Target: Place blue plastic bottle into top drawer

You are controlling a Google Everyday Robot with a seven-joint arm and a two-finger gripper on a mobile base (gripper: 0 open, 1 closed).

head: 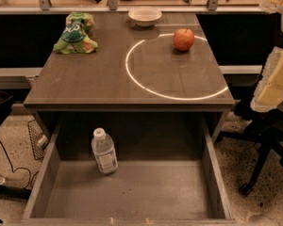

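Nearest me is the drawer (pixel 146 194), pulled fully out from under the tabletop (pixel 85 79), its scuffed floor open to view from front rim to back wall. On that floor stands the bottle (pixel 104 152), upright on its base with the white cap on, in the rear left part, close to the back and apart from the left wall. Nothing touches it or props it, so I judge it set down rather than held, and upright is the stable way to leave it, since on its side it could roll when the drawer moves. Off at the right edge I see a pale, blocky shape that I take for my arm (pixel 275 81), raised above the level of the tabletop and well apart from both bottle and drawer; the jaws would be somewhere on it, but whether they are wide or narrow I cannot tell, only that they hold no bottle. That spot makes sense, as it leaves the drawer opening unobstructed. Up on the tabletop the apple (pixel 184 39), the bowl (pixel 145 16) and the green bag (pixel 76 33) sit toward the far side, none of them my concern. By my reading the placing is done.
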